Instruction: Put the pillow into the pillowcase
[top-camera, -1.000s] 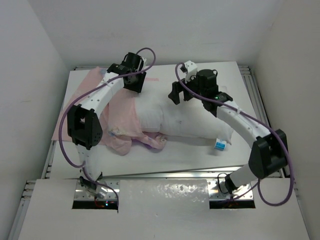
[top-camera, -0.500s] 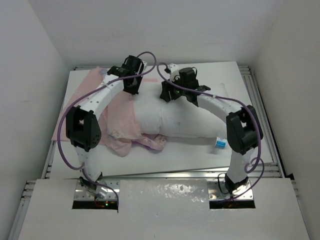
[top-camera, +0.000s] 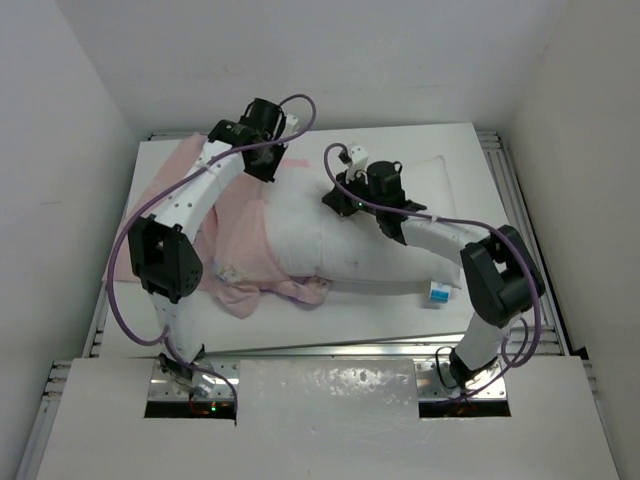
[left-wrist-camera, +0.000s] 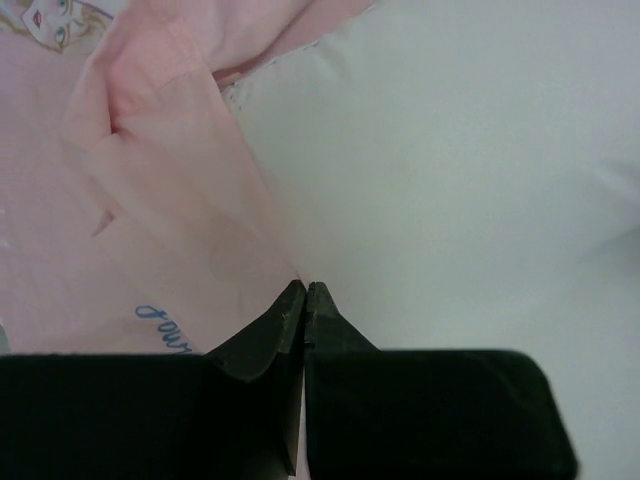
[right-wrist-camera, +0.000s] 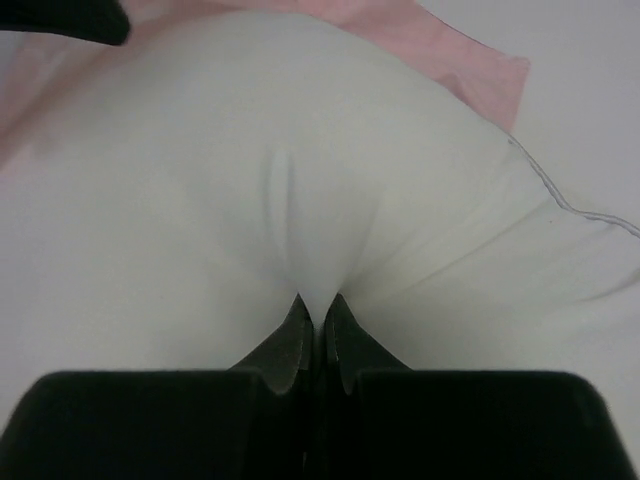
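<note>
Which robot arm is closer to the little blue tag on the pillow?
Right. The right end effector pinches the pillow near its middle, left of the blue tag at its near right corner. The left end effector is farther, pinching the pillowcase at the pillow's left end.

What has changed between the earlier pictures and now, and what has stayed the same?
The right tool swung left across the pillow, came down and shut on a pinch of its fabric. The left tool shut on the pillowcase edge, barely shifting. The pillow still lies partly inside the case, its blue tag at the near right corner.
</note>
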